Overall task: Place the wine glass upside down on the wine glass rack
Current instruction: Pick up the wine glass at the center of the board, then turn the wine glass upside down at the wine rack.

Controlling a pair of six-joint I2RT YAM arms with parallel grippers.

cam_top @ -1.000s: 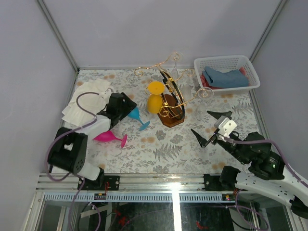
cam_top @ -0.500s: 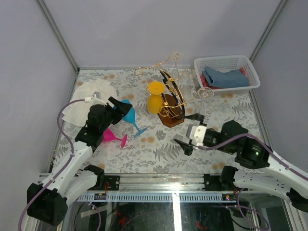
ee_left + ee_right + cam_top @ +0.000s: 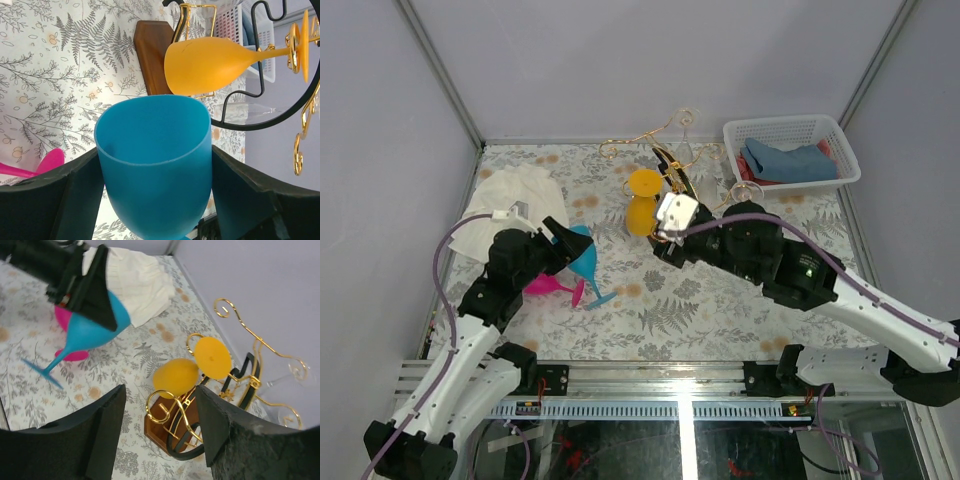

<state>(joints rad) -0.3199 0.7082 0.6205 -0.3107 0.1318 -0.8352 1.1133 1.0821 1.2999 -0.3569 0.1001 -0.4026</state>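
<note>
While the right arm (image 3: 800, 275) had swung across to hang over the wine glass rack (image 3: 650, 140), its jaws apart and empty, the left arm (image 3: 510, 265) had lifted the blue wine glass (image 3: 584, 256), jaws clamped on its bowl, tilted well left of the rack. Carrying looked next, though the right arm crowded the approach. A yellow glass (image 3: 642, 205) filled one hook, and a pink glass (image 3: 548, 286) lay on the tabletop below.

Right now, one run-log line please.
left jaws: gripping blue wine glass | right jaws: open, empty | wine glass rack: orange glass hung | pink glass: on table
</note>
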